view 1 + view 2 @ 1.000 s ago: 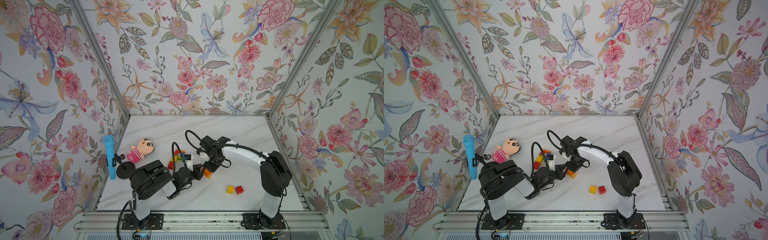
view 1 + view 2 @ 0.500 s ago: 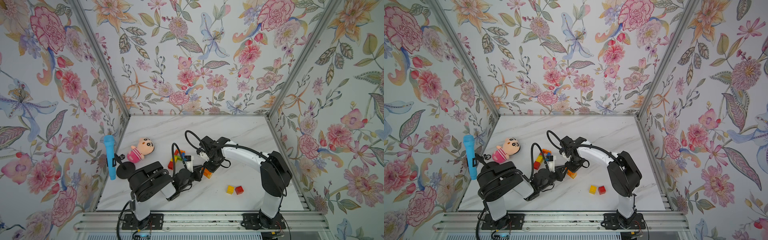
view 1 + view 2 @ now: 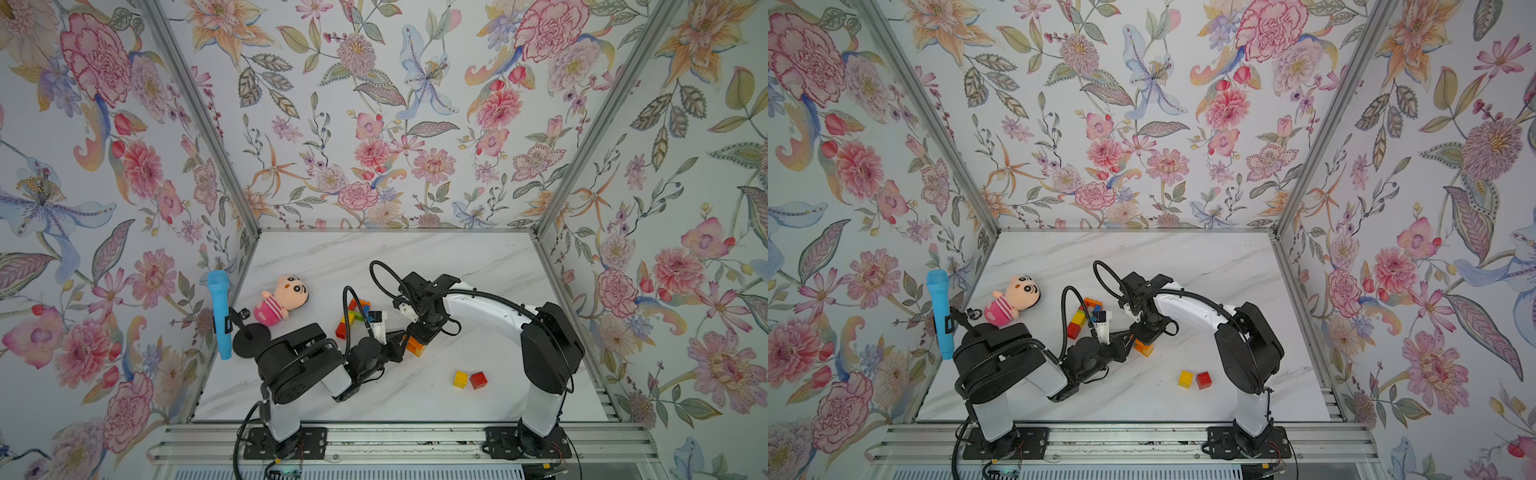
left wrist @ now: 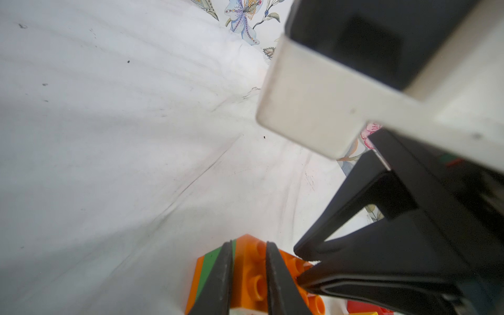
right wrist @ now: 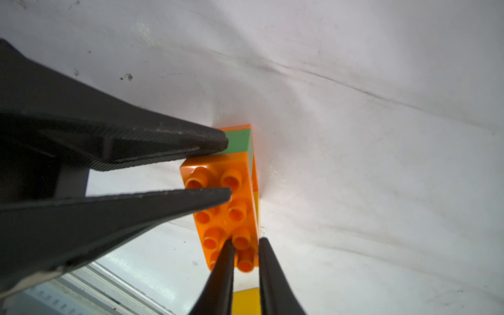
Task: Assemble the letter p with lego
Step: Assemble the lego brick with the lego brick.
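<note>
The orange brick (image 5: pixel 240 210) tops a short stack (image 3: pixel 417 349) standing mid-table (image 3: pixel 415 257). My left hand (image 5: pixel 228 168) has just pinched shut across one end of it, while my right hand (image 5: pixel 246 241) stays clamped on the studs at the other end. With both ends held, I judge I can press it home. A yellow brick (image 3: pixel 460 379) and a red brick (image 3: pixel 478 380) wait at four o'clock from the stack, and the pile (image 3: pixel 357 316) lies at ten.
</note>
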You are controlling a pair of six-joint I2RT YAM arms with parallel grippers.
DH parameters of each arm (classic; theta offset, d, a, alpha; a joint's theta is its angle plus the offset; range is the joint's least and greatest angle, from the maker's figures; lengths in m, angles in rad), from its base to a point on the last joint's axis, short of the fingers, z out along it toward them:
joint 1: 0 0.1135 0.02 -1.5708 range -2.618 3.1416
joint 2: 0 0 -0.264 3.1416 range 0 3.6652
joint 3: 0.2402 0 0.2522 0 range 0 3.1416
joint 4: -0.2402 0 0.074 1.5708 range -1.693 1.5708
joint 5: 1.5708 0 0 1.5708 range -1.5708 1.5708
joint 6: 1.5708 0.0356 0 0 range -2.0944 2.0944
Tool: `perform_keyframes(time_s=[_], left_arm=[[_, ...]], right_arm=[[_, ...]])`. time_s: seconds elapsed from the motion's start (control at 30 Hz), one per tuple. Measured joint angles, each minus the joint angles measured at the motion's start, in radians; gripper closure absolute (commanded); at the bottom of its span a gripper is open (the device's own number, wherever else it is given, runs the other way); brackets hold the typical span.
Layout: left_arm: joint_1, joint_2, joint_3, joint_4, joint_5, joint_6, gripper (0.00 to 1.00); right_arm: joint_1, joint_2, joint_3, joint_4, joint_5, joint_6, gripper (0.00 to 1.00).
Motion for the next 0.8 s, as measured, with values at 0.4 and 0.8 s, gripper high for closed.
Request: perform_keyframes(time_s=[0.4, 0.8], left_arm=[[0.0, -0.002, 0.008, -0.021, 0.001, 0.0, 0.69], [0.01, -0.118, 0.043, -0.253, 0.005, 0.053, 0.54]], right_arm=[[0.001, -0.01, -0.011, 0.016, 0.011, 0.003, 0.75], [-0.012, -0.011, -0.012, 0.044, 0.01, 0.007, 0.67]])
